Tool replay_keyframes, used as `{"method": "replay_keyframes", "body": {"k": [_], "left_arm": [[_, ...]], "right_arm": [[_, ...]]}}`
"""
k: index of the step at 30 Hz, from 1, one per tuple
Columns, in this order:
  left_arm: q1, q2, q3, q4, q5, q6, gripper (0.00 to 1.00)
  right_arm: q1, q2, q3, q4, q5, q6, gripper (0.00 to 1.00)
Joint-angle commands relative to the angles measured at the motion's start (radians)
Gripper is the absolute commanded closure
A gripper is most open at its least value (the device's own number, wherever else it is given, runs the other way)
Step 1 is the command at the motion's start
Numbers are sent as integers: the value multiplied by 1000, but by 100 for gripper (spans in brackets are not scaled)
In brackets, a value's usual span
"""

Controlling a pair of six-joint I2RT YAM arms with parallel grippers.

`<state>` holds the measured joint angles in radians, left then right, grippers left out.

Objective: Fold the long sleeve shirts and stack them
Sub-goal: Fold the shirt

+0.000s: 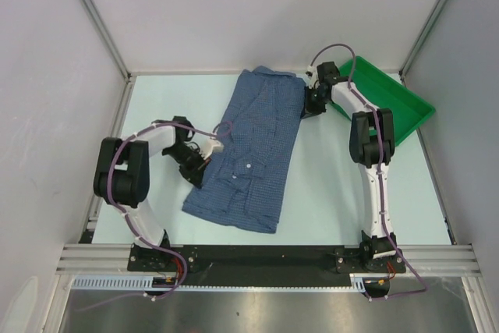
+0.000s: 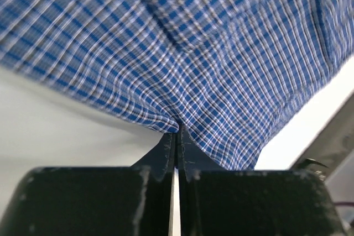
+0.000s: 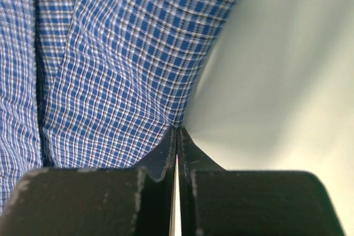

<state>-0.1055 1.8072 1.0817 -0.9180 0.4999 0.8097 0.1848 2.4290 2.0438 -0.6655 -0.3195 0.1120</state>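
1. The blue checked shirt (image 1: 249, 150) lies lengthwise on the bench (image 1: 327, 193), just beside the green tray (image 1: 405, 111). Its collar end is level with the tray and its hem end is well away from it, toward the arm bases.
2. The right pincer (image 3: 177, 132) is closed to a slit on the shirt's edge that faces the tray, up near the collar end. The cloth gathers right at its tips.
3. The left pincer (image 2: 177, 135) is closed the same way on the edge turned away from the tray, down near the hem end. Checked cloth bunches into its tips.
4. Both bites look thin to me, only a pinch of edge. A quick lift or sideways pull could let the fabric slide out of one pincer, and the fold would drop skew.
5. The two grips do not sit opposite each other. Carrying them across unevenly could twist the shirt and leave a slanted crease.
6. The right arm works close beside the tray, so a pull that way might drag cloth against its rim.
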Motion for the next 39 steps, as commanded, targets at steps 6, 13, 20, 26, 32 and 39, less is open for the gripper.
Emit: {"method": "replay_keyframes", "body": {"k": [6, 13, 20, 26, 32, 39], "left_arm": [[-195, -43, -174, -27, 32, -49, 99], [-319, -75, -249, -1, 26, -92, 100], [-318, -103, -224, 4, 28, -112, 71], [-183, -250, -122, -74, 172, -47, 44], [-59, -521, -81, -42, 256, 43, 12], [-72, -894, -229, 143, 359, 92, 1]], "right_arm": [[-7, 80, 12, -151, 117, -163, 100], [61, 120, 55, -183, 169, -187, 100], [41, 73, 52, -187, 128, -235, 86], [5, -99, 49, -212, -52, -320, 47], [10, -420, -204, -255, -292, -524, 40], [65, -905, -660, -48, -345, -704, 0]]}}
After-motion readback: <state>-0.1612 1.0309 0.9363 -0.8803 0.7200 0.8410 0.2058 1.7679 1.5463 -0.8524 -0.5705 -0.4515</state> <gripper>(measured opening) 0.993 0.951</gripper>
